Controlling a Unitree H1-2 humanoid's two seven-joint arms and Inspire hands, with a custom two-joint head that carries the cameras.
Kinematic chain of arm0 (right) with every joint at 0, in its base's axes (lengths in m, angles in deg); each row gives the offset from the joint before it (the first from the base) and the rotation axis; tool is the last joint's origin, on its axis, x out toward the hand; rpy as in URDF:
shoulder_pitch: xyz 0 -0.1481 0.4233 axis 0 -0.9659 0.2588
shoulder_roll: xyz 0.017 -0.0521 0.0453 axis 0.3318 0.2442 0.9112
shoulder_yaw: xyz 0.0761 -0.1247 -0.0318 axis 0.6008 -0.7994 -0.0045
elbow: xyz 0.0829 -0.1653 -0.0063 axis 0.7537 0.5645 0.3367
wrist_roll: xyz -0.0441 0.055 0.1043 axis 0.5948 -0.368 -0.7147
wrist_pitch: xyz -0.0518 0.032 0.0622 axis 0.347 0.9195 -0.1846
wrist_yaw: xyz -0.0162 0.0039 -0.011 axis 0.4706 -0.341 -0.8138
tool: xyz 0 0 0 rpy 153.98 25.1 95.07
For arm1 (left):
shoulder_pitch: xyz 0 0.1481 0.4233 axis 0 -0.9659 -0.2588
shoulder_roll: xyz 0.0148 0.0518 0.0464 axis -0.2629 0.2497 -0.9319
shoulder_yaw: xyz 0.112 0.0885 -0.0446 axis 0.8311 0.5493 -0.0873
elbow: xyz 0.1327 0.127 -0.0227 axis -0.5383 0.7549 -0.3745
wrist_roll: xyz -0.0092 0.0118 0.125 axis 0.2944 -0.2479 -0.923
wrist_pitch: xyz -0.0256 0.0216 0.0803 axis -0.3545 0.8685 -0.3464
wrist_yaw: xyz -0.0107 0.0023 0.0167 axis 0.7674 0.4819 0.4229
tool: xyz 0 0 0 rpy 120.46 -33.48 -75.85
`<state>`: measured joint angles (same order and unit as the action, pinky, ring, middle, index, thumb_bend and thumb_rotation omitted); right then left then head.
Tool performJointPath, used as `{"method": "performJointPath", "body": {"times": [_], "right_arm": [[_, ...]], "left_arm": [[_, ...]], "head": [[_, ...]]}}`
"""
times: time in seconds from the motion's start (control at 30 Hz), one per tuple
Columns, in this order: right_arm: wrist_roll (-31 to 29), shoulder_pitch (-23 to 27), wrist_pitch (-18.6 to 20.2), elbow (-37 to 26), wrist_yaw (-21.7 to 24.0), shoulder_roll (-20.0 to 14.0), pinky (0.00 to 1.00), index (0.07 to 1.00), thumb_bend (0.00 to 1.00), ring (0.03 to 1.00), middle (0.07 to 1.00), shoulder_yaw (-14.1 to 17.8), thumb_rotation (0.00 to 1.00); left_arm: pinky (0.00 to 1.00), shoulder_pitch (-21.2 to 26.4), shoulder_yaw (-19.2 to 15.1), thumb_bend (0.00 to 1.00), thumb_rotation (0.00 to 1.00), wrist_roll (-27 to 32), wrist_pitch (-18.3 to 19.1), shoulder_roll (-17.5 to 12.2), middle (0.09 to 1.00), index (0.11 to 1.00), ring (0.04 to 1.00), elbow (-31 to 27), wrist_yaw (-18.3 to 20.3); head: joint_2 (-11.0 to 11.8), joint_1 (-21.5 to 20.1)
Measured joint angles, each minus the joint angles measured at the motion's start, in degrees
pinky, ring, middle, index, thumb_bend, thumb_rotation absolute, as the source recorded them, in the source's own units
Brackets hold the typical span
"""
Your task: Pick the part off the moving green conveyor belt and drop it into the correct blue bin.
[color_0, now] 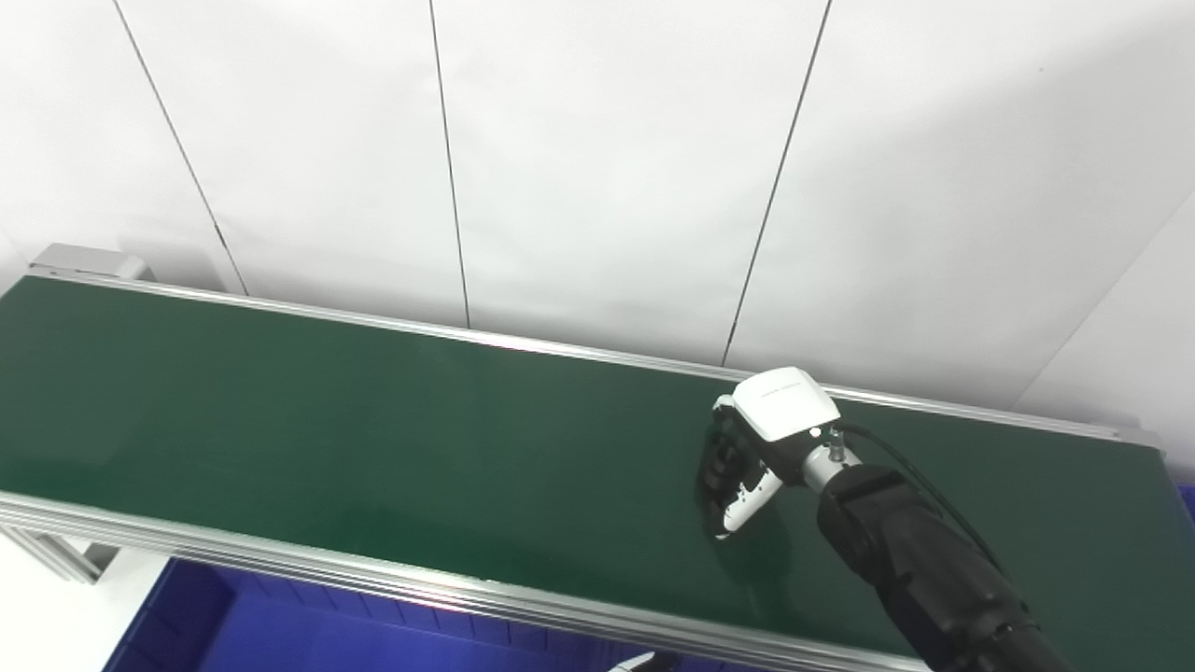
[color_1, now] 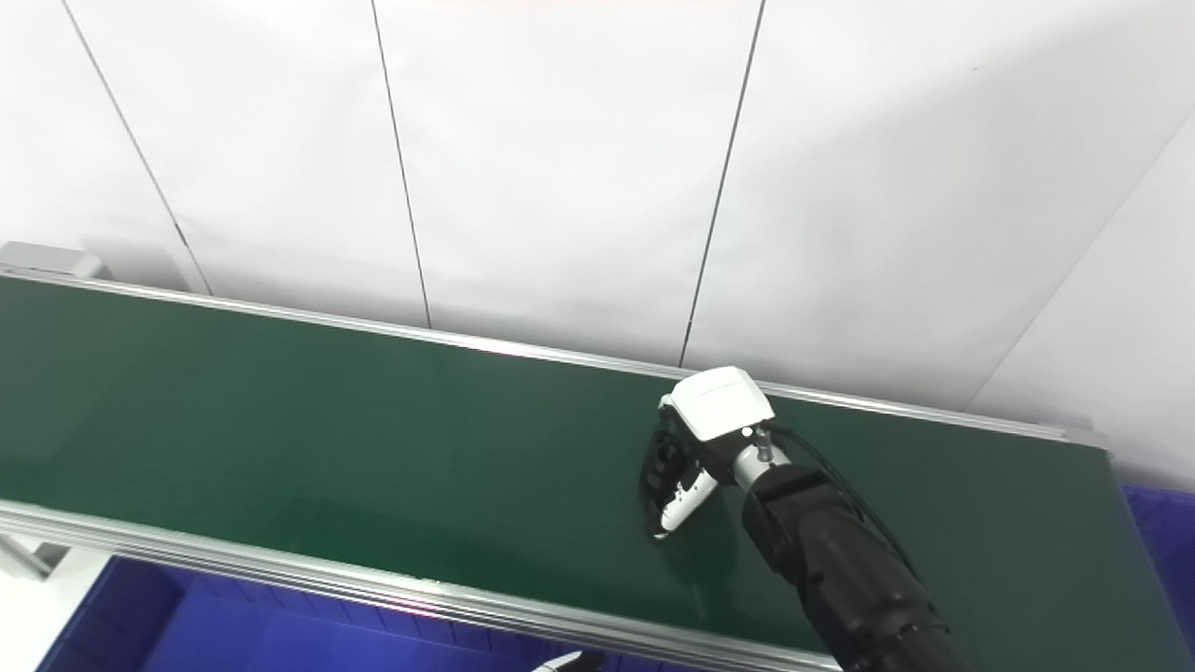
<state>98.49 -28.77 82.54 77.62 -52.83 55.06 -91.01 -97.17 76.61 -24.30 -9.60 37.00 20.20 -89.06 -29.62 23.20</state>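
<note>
**Right hand down on the belt, no part in sight**

No part shows anywhere on the belt [color_0: 373, 448]. If there is one, it can only be hidden under the right hand [color_0: 747, 457], and neither view settles that.

The right hand sits right of centre in the frame, over the far half of the belt. Its white back faces up and toward the wall, and its dark fingers [color_0: 721, 464] curl downward toward the green surface, with the white-tipped thumb pointing to the lower left. The fingers are drawn in close together, but whether they are clamped on anything or simply closed cannot be told from either eye. The black forearm [color_0: 924, 569] runs from the wrist down to the lower right corner, with a thin black cable looping beside it.

The belt crosses the frame from the upper left to the right edge, dark green and glossy, framed by silver rails [color_0: 280, 565] on its near and far sides.

Below the near rail, at the lower left, lies a blue bin [color_0: 280, 635]. A second patch of blue [color_1: 1158, 532] shows at the right edge, past the end of the belt.

At the bottom edge, near the middle, a small white tip of the left hand [color_0: 639, 663] pokes into view; too little shows to read its fingers.

Behind everything stands a white panelled wall [color_0: 607, 168] with thin dark seams.
</note>
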Motion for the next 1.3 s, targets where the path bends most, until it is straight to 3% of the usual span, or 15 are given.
{"method": "performJointPath", "body": {"times": [0.07,0.13,0.47,0.87,1.0,1.07,1.23,1.3], "right_arm": [[-2.1,0.0,-1.0,0.0,-0.1,0.6,0.38,0.501,0.54,0.473,0.492,0.1,0.0],[-3.0,0.0,-2.3,0.0,-0.4,1.2,0.37,0.493,0.53,0.462,0.488,0.1,0.0],[-3.1,-0.4,-2.7,-1.2,-0.4,0.1,0.36,0.468,0.52,0.462,0.526,-0.1,0.0],[-3.0,-2.2,-2.7,-5.7,-0.3,-3.0,0.28,0.496,0.53,0.365,0.458,0.0,0.0],[-3.0,-3.6,-2.4,-8.8,0.1,-4.3,0.33,0.525,0.51,0.401,0.501,0.4,0.0],[-3.7,-4.7,-2.0,-11.5,1.4,-4.9,0.34,0.518,0.51,0.407,0.504,1.3,0.0],[-11.5,-11.1,-1.8,-23.0,10.8,-4.8,0.36,0.501,0.52,0.416,0.509,2.1,0.0],[-12.8,-13.4,-1.5,-26.2,12.2,-4.6,0.35,0.503,0.52,0.413,0.508,2.4,0.0]], "left_arm": [[0.88,0.0,0.0,1.0,0.91,0.0,0.0,0.0,0.888,0.883,0.903,0.0,0.0],[0.88,0.0,-0.1,1.0,0.91,0.0,0.0,0.0,0.89,0.883,0.906,0.0,0.0],[0.88,-0.1,-0.1,1.0,0.91,0.0,0.0,0.0,0.89,0.882,0.906,0.0,0.0],[0.89,-0.1,-0.2,1.0,0.9,0.0,0.0,0.0,0.892,0.885,0.914,0.0,0.0],[0.89,-0.1,-0.2,1.0,0.9,0.0,0.0,0.0,0.895,0.886,0.917,0.0,0.0],[0.89,-0.1,-0.2,1.0,0.91,0.0,0.0,0.0,0.896,0.887,0.915,0.0,0.0],[0.9,-0.4,-0.4,1.0,0.91,0.0,0.0,0.0,0.899,0.892,0.918,-0.2,0.0],[0.9,-0.6,-0.4,1.0,0.92,0.0,0.0,-0.1,0.901,0.895,0.919,-0.6,0.0]], "head": [[-0.1,0.0],[-0.2,-0.1],[-0.3,-0.3],[-0.5,-1.2],[-0.7,-1.9],[-0.9,-2.4],[-1.3,-3.6],[-1.4,-3.6]]}}
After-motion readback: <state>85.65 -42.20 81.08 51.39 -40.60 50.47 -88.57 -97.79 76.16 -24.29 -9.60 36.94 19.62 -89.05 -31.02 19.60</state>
